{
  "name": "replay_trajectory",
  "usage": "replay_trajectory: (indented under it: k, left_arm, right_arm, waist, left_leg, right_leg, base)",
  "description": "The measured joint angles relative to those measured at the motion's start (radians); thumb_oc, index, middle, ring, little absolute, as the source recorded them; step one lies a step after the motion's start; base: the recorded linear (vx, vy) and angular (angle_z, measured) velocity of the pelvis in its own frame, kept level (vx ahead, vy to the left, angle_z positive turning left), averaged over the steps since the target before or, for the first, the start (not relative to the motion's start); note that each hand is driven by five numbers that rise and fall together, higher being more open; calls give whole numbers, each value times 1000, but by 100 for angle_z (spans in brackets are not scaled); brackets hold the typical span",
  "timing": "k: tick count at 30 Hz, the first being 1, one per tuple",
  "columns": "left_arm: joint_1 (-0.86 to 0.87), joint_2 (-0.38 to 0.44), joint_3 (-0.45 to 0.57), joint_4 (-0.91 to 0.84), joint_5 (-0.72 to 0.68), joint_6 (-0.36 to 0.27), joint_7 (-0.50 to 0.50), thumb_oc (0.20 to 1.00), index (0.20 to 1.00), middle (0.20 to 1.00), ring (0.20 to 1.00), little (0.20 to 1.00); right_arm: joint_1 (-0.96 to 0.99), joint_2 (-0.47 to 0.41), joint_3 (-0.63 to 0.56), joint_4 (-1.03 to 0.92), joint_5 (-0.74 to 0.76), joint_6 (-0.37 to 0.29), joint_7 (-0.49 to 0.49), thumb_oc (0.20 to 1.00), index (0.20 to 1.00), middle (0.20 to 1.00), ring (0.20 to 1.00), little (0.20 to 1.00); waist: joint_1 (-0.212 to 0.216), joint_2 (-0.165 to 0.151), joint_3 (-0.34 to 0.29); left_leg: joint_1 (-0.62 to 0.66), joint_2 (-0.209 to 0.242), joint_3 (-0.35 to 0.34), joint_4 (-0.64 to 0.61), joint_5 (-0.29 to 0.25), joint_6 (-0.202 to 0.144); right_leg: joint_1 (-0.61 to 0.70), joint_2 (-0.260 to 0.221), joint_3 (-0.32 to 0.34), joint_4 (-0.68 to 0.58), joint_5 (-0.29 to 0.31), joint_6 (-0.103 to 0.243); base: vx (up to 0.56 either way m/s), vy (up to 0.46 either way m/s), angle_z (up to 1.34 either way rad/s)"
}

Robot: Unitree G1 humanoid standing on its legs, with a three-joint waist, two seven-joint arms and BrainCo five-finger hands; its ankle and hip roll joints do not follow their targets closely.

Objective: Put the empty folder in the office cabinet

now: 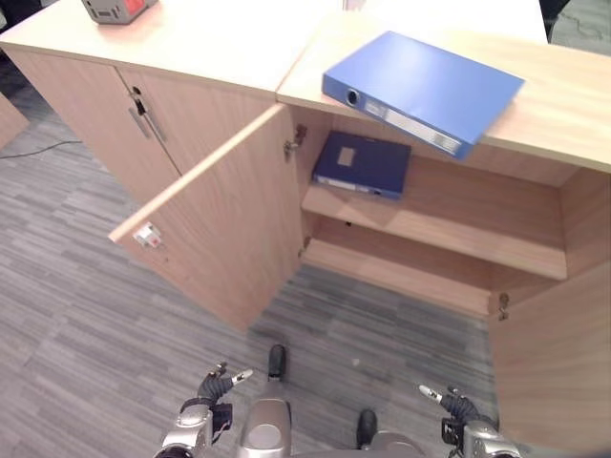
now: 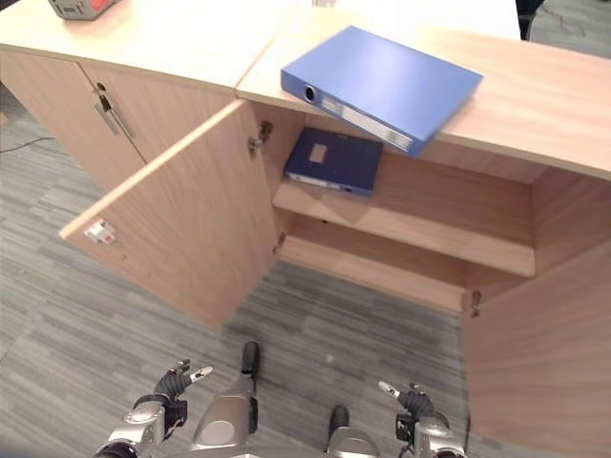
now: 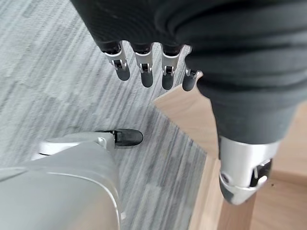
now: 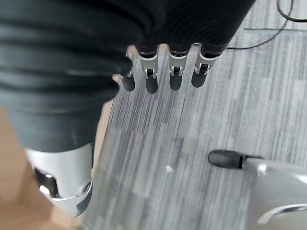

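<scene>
A blue ring-binder folder (image 1: 423, 88) lies flat on top of the wooden cabinet (image 1: 239, 43), its spine facing me and one corner jutting past the front edge. The cabinet stands with both doors swung wide; the left door (image 1: 215, 219) angles out toward me. A dark blue folder (image 1: 363, 162) lies on the upper shelf (image 1: 458, 224) at its left end. My left hand (image 1: 215, 391) hangs low at the bottom of the eye views, fingers straight, holding nothing. My right hand (image 1: 449, 405) hangs low on the other side, also open and empty. Both are well short of the cabinet.
A grey and red device (image 1: 116, 9) sits on the cabinet top at the far left. The right door (image 1: 558, 363) stands open beside my right arm. A second cabinet (image 1: 95, 114) with closed doors adjoins on the left. Grey carpet (image 1: 86, 286) covers the floor.
</scene>
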Motion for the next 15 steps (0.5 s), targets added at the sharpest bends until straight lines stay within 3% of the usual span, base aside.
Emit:
replay_trajectory:
  k: [1, 2, 3, 5, 6, 7, 8, 9, 10, 11, 12, 14, 15]
  left_arm:
    - [-2, 0, 2, 5, 0, 0, 0, 1000, 1000, 1000, 1000, 1000]
    - [-21, 3, 3, 2, 0, -1, -1, 1000, 1000, 1000, 1000, 1000]
    - [-19, 5, 8, -6, 0, -2, -1, 1000, 1000, 1000, 1000, 1000]
    - [3, 34, 40, -1, 1, -6, -1, 1000, 1000, 1000, 1000, 1000]
    - [-17, 58, 12, -5, 2, -6, -3, 1000, 1000, 1000, 1000, 1000]
    - [-25, 66, 13, 29, 2, 1, -3, 1000, 1000, 1000, 1000, 1000]
    - [-28, 66, 12, 46, 2, 3, -4, 1000, 1000, 1000, 1000, 1000]
    - [-28, 66, 14, 23, 1, 11, -2, 1000, 1000, 1000, 1000, 1000]
    - [-3, 66, -12, -5, 9, 31, -3, 1000, 1000, 1000, 1000, 1000]
    - [25, 73, -25, -46, 9, 30, -3, 1000, 1000, 1000, 1000, 1000]
    - [67, 79, -24, -82, 9, 22, -2, 1000, 1000, 1000, 1000, 1000]
    - [60, 78, -26, -79, 10, 23, -3, 1000, 1000, 1000, 1000, 1000]
    - [53, 70, -35, -78, 8, 22, 1, 1000, 1000, 1000, 1000, 1000]
  right_arm:
    - [0, 1, 11, 1, -14, 0, 3, 1000, 1000, 1000, 1000, 1000]
    - [2, 9, 21, 6, -32, 2, 11, 1000, 1000, 1000, 1000, 1000]
    - [-3, 14, 21, 6, -32, 1, 12, 1000, 1000, 1000, 1000, 1000]
    - [-26, 50, 21, -1, -44, -4, 21, 1000, 1000, 1000, 1000, 1000]
    - [-28, 71, -11, 9, -66, 1, 23, 1000, 1000, 1000, 1000, 1000]
    - [-67, 86, -3, 63, -66, 2, 23, 1000, 1000, 1000, 1000, 1000]
    - [-74, 89, 1, 70, -65, 2, 23, 1000, 1000, 1000, 1000, 1000]
    - [-89, 103, 9, 63, -62, -2, 13, 1000, 1000, 1000, 1000, 1000]
    - [-93, 98, 17, 8, -63, -4, 10, 1000, 1000, 1000, 1000, 1000]
    - [-81, 108, 20, -7, -67, -3, -2, 1000, 1000, 1000, 1000, 1000]
    - [-93, 84, 27, -56, -69, -3, -6, 1000, 1000, 1000, 1000, 1000]
    - [-99, 74, 23, -56, -69, -3, 1, 1000, 1000, 1000, 1000, 1000]
    - [-96, 67, -3, -41, -69, 1, 5, 1000, 1000, 1000, 1000, 1000]
  waist:
    - [12, -11, -1]
    - [24, -23, 0]
    - [27, -26, -2]
    - [49, -52, -18]
    - [60, -64, -15]
    - [62, -69, -24]
    - [49, -72, -42]
    - [50, -51, -33]
    - [4, -16, -18]
    - [4, 0, -20]
    - [2, 23, -29]
    - [-2, 31, -30]
    - [16, 33, -29]
  left_leg:
    - [-7, -19, 5, 27, -8, 11]
    - [-10, -51, 20, 65, -30, 52]
    - [-2, -57, 28, 64, -26, 58]
    - [52, -118, 62, 90, -70, 171]
    - [38, -138, 62, 156, -124, 194]
    - [55, -140, 67, 159, -163, 211]
    - [68, -143, 72, 142, -169, 219]
    - [110, -144, 100, 99, -155, 276]
    - [126, -129, 119, 67, -142, 288]
    - [144, -135, 132, 43, -143, 292]
    - [189, -143, 144, -1, -124, 272]
    - [189, -151, 141, 3, -125, 267]
    - [182, -163, 144, 35, -161, 87]
  right_leg:
    - [1, -13, 26, 4, -19, -4]
    - [8, -32, 51, 32, -24, 8]
    - [10, -32, 56, 47, -26, 11]
    - [45, -66, 69, 111, 6, 30]
    - [54, -80, 78, 121, 40, 57]
    - [-2, -81, 100, 241, 38, 53]
    - [-54, -83, 106, 342, 39, 54]
    - [-256, -85, 110, 667, 121, 138]
    - [-413, -124, 51, 932, 309, 197]
    - [-509, -159, -12, 1064, 303, 207]
    - [-578, -151, -80, 1017, 150, 178]
    - [-568, -129, -93, 916, 108, 153]
    - [-497, -135, -189, 580, 108, 95]
  base:
    - [307, 162, -29]
    - [329, 197, -18]
    - [329, 198, -20]
    - [375, 300, -30]
    - [532, 528, -26]
    - [434, 652, -1]
    - [308, 606, -62]
    - [234, 563, -40]
    - [193, 326, -48]
    - [209, 210, -33]
    - [260, -5, -26]
    - [172, -61, 12]
    - [99, -112, 27]
